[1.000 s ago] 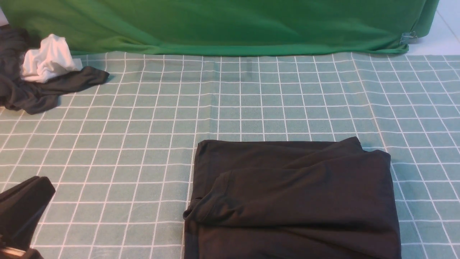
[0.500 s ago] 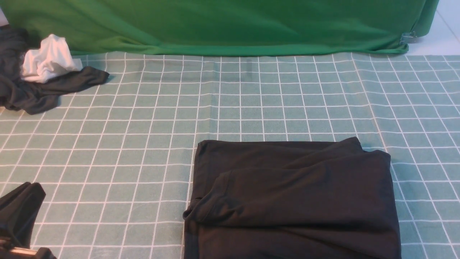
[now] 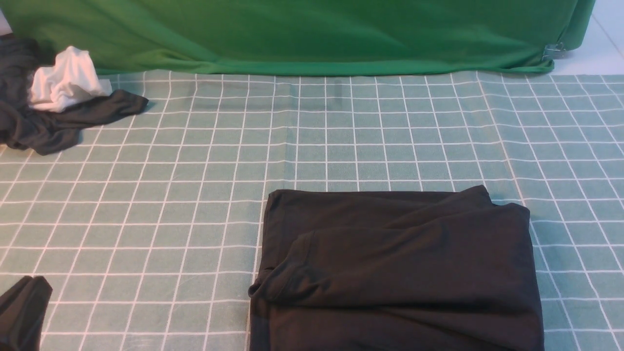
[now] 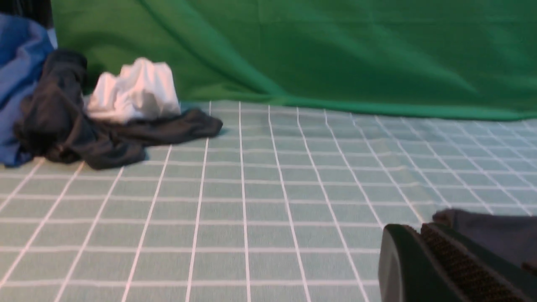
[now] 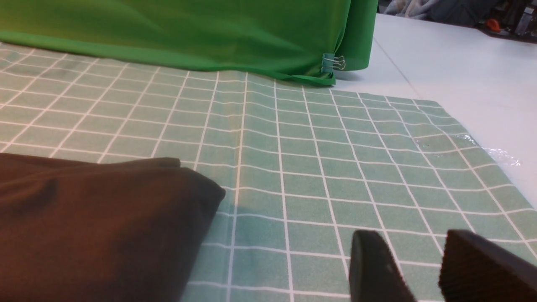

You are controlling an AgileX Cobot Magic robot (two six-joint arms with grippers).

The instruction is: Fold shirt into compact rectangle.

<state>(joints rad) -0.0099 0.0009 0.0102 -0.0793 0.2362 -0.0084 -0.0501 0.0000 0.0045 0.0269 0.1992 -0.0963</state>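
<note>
The black shirt [image 3: 399, 273] lies folded into a thick rectangle at the near middle of the checked tablecloth [image 3: 185, 195], with a sleeve cuff showing at its left edge. No print or label shows. My left gripper [image 3: 22, 312] is at the near left corner, well apart from the shirt. In the left wrist view its fingers [image 4: 421, 228] lie pressed together with nothing between them, and the shirt [image 4: 495, 230] lies beyond. My right gripper [image 5: 413, 251] is outside the front view. It stands open over bare cloth, to the right of the shirt's corner [image 5: 96, 218].
A dark grey garment [image 3: 58, 122] with a crumpled white cloth [image 3: 66, 80] lies at the far left, next to blue fabric [image 4: 16, 84]. A green backdrop [image 3: 312, 34] drapes along the back, held by a clip [image 5: 331, 63]. Bare white table [image 5: 482, 84] lies past the tablecloth's right edge.
My left gripper has drawn back toward the near left corner of the front view, so less of it shows. The shirt has not moved.
</note>
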